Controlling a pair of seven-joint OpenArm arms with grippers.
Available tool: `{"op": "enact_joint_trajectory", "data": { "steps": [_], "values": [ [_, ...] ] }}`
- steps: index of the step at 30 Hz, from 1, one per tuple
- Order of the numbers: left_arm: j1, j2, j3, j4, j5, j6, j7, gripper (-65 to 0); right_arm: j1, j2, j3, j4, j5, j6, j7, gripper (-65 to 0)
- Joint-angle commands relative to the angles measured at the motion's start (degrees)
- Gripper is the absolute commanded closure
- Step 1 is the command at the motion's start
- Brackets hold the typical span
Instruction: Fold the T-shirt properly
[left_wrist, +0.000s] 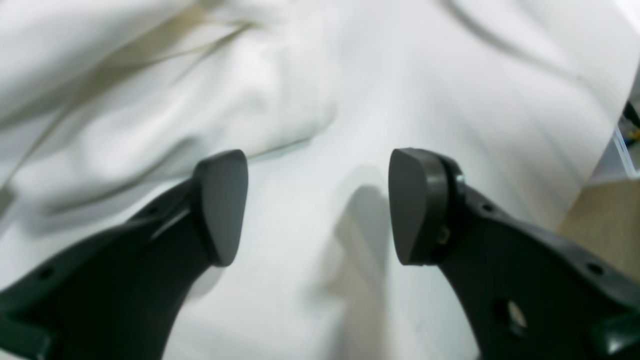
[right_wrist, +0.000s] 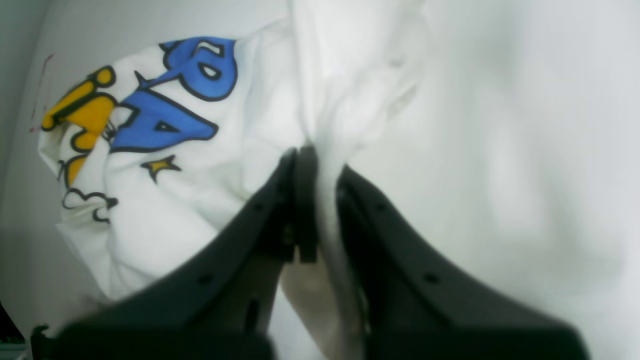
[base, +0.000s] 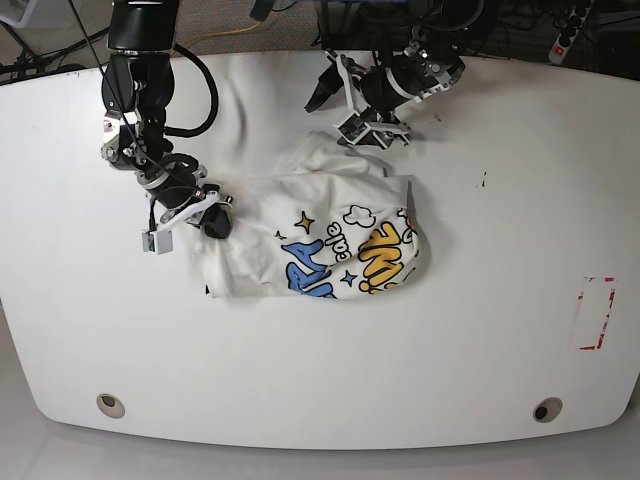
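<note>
The T-shirt (base: 330, 240) lies crumpled in the middle of the white table (base: 500, 350), its blue and yellow lettering facing up. At the shirt's left edge, my right gripper (base: 214, 222) is shut on the cloth. The right wrist view has white fabric pinched between the closed fingers of this gripper (right_wrist: 322, 192), with the T-shirt's print (right_wrist: 165, 115) bunched up beyond them to the left. Just past the shirt's far edge, my left gripper (base: 336, 110) hovers open. In the left wrist view this gripper (left_wrist: 318, 202) has nothing between its fingers, and wrinkled folds of the T-shirt (left_wrist: 150, 100) lie ahead of it.
A red taped rectangle (base: 597, 312) marks the table near its right edge. Two round holes (base: 110, 404) (base: 545, 409) sit by the front edge. Cables and equipment crowd the floor behind the table's far edge (base: 250, 45).
</note>
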Motion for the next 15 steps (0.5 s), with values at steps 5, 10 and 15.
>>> {"op": "enact_joint_trajectory", "data": {
  "steps": [5, 10, 15],
  "values": [
    [-4.22, 0.68, 1.87, -4.18, -0.57, -0.03, -1.52, -41.1, 0.92, 0.48, 0.24, 1.4, 1.03, 0.52, 1.2, 0.0],
    [-7.03, 2.88, 2.31, -7.96, -0.57, 0.06, -1.52, -41.0, 0.92, 0.48, 0.24, 1.4, 1.03, 0.52, 1.2, 0.0],
    [-8.35, 2.88, 2.31, -10.34, -0.57, 3.14, -1.52, -30.0, 0.92, 0.48, 0.24, 1.4, 1.03, 0.52, 1.2, 0.0]
  ]
}}
